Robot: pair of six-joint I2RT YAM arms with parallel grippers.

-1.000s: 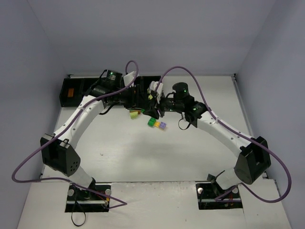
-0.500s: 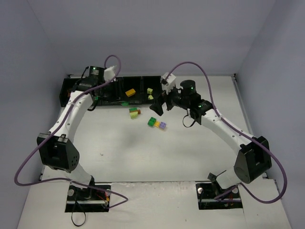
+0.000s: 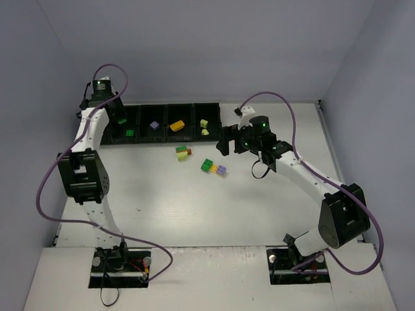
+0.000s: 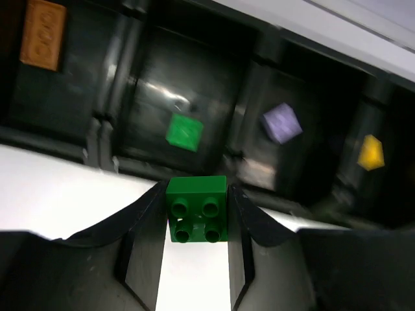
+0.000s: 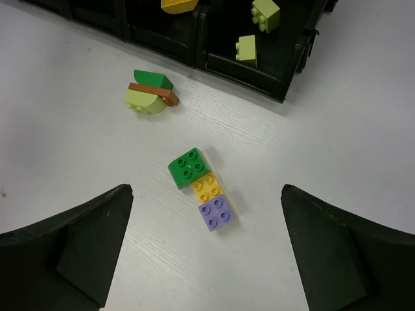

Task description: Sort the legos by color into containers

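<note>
My left gripper (image 4: 196, 217) is shut on a dark green lego (image 4: 196, 208) and hangs above the near rim of the containers (image 4: 130, 165), by the bin with a green brick (image 4: 184, 131). From above, the left gripper (image 3: 120, 118) is over the row's left part. Other bins hold an orange brick (image 4: 43, 34), a lilac one (image 4: 281, 122) and a yellow one (image 4: 371, 153). My right gripper (image 5: 206, 191) stands open above a joined green (image 5: 189, 167), yellow (image 5: 207, 188) and lilac (image 5: 217, 212) row on the table.
A small pile of lime, brown and green bricks (image 5: 150, 94) lies just in front of the containers (image 3: 194, 137). Two lime bricks (image 5: 246, 48) sit in the rightmost bin. The enclosure walls stand close behind the row.
The left arm has swung left along the containers with the green brick still gripped. The right gripper has opened and drawn back to the right, away from the left gripper.
</note>
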